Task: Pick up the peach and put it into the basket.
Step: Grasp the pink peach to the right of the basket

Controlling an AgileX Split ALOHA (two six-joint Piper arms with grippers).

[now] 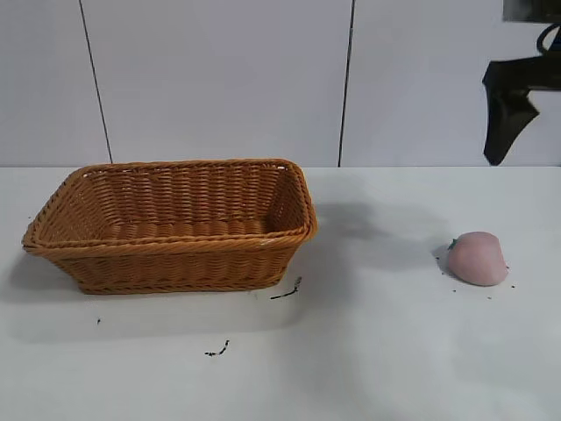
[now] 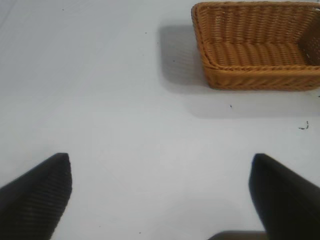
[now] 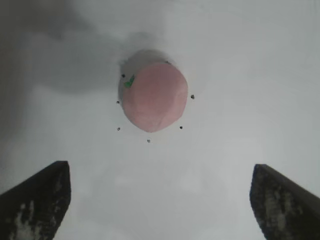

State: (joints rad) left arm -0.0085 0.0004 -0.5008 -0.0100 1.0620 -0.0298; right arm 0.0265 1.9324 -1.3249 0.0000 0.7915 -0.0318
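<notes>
The pale pink peach lies on the white table at the right, its green stem bit turned toward the basket. In the right wrist view the peach sits ahead of my right gripper, which is open and empty, with the fruit beyond the fingertips. In the exterior view the right gripper hangs high above the table, behind and above the peach. The orange-brown wicker basket stands at the left and looks empty. My left gripper is open and empty over bare table, far from the basket; it is out of the exterior view.
Small dark specks lie on the table just in front of the basket's right corner, more lie nearer the front, and tiny dots ring the peach. A white panelled wall stands behind the table.
</notes>
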